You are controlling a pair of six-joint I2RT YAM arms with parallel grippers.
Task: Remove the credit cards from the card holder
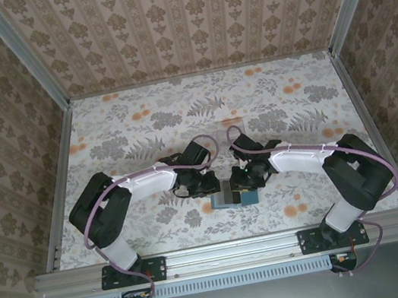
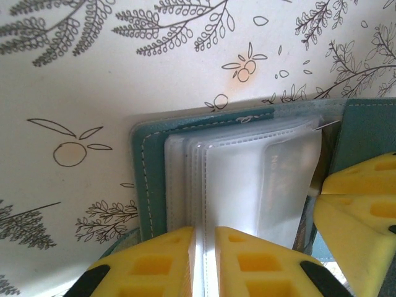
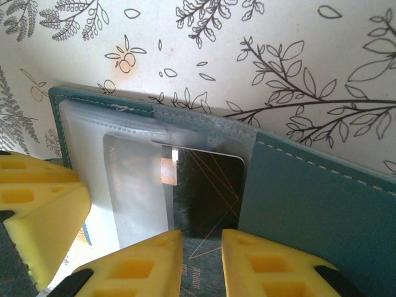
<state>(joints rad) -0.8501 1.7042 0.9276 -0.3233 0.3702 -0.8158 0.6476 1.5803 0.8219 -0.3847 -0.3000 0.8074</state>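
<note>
Lying open on the table (image 1: 134, 129), the dark-teal card holder (image 1: 232, 194) sits between both arms. The left end effector (image 2: 204, 234), nearly closed, pinches its clear sleeves (image 2: 247, 185). The right end effector (image 3: 201, 235), narrowly apart, straddles a dark grey credit card (image 3: 207, 192); I cannot tell whether it grips.

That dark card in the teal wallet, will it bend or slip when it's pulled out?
The dark card looks thin, flat and straight-edged, so probably stiff and light. Its smooth face might slip in the right gripper. The clear sleeve likely flexes and drags.
</note>
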